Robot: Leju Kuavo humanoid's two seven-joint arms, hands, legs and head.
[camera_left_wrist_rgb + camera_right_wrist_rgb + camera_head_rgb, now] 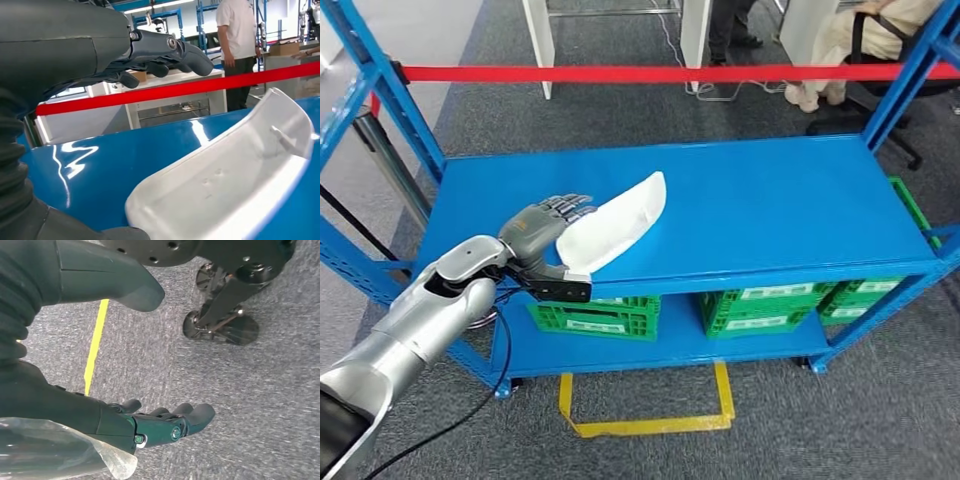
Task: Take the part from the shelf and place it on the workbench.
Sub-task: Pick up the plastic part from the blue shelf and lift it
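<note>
Left hand (539,235), fingers (569,205) spread and holding nothing, sits at near end of white part (618,228) lying on blue shelf (773,200), long axis running away rightward; right hand (158,425) hangs loosely open.

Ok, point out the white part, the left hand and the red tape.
white part (618,228), head view, middle of its curved body.
left hand (539,235), head view, back of the hand.
red tape (652,73), head view, middle of the strip.
</note>
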